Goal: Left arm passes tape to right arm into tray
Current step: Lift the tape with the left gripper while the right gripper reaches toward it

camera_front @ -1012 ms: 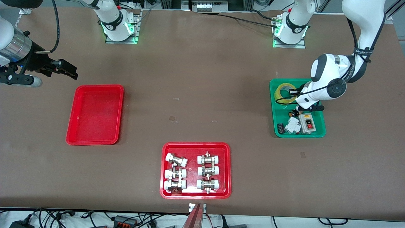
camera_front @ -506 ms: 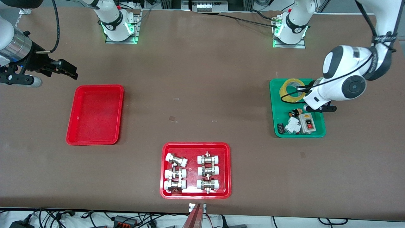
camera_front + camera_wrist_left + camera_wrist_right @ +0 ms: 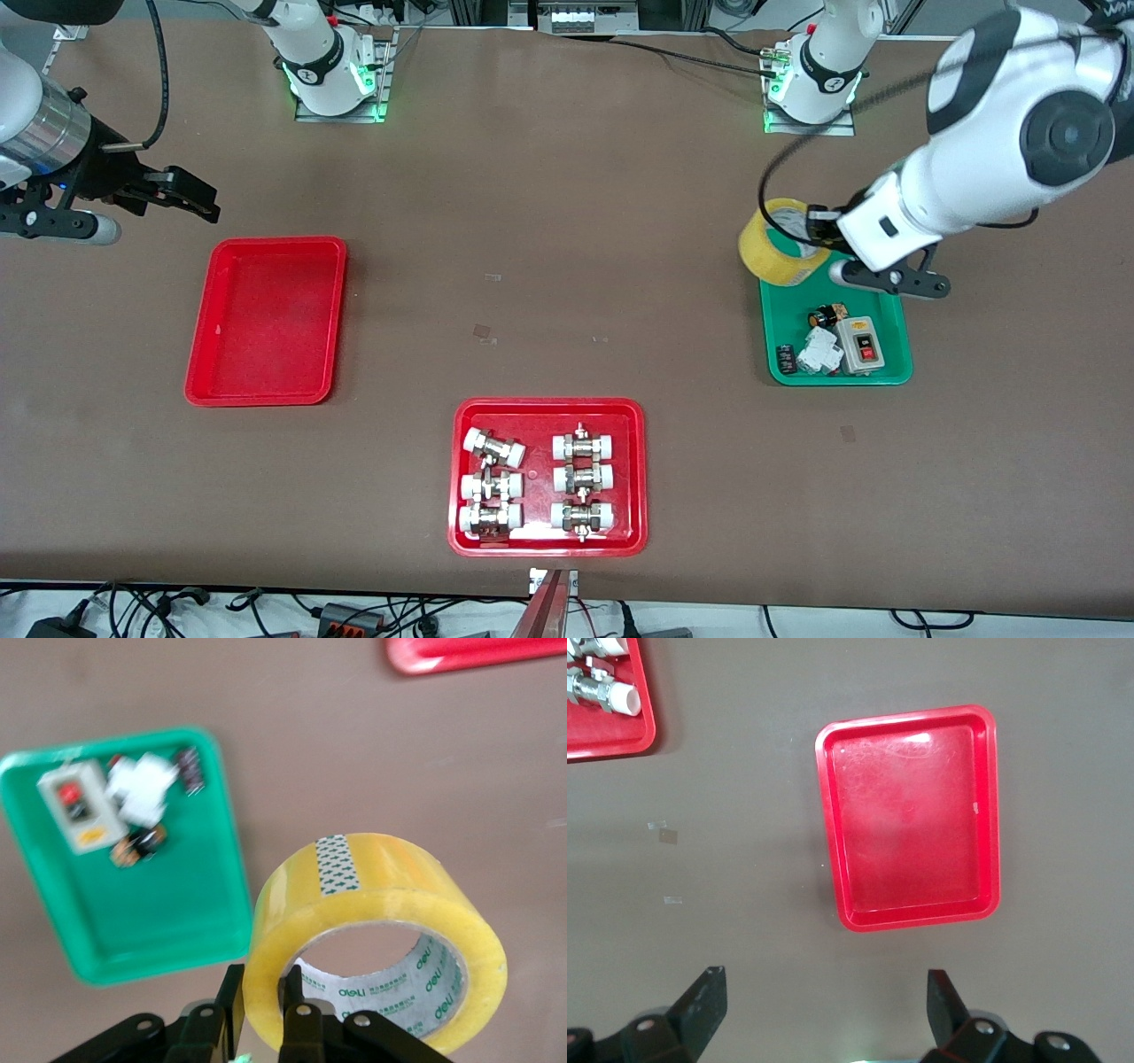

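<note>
Between the green tray and the plain red tray lies bare brown tabletop; nearer the front camera sits a wider red tray of white-capped metal fittings. A switch box and small parts remain in the green tray. My left gripper is clamped on the wall of the tape, a glossy, translucent yellow roll with a printed pale core, now lifted over the green tray's edge, higher than a second ago. My right gripper waits, jaws apart, over the table by the plain red tray.
</note>
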`<action>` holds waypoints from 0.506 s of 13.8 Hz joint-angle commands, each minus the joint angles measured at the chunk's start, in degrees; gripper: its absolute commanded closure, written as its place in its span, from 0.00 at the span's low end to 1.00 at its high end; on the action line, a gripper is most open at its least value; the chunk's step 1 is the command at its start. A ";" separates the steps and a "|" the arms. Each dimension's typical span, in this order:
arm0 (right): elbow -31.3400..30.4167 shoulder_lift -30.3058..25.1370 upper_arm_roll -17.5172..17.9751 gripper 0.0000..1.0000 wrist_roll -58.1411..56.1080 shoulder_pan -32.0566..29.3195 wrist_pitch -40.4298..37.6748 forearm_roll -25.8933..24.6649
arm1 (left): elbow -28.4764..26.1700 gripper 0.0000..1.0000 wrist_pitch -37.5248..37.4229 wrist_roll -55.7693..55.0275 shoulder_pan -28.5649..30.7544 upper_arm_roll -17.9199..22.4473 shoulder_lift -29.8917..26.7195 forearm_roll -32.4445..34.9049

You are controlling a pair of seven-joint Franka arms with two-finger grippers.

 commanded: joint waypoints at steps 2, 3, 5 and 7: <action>1.10 4.99 0.26 0.00 -1.43 0.18 -1.00 3.12 | 11.97 0.99 0.70 -14.06 -4.99 -2.24 11.67 -2.48; 1.10 5.27 0.17 0.00 -3.70 -0.09 -0.91 4.88 | 13.21 0.99 0.97 -19.35 -8.58 -2.24 13.70 -3.71; 1.10 6.40 -0.26 0.00 -9.15 -0.61 -1.09 11.19 | 15.06 0.99 7.26 -23.69 -12.65 -2.07 17.04 -3.90; 1.10 7.29 -0.35 0.00 -9.61 -1.32 -1.09 17.26 | 15.95 0.99 13.94 -27.73 -16.24 -2.24 21.08 -3.90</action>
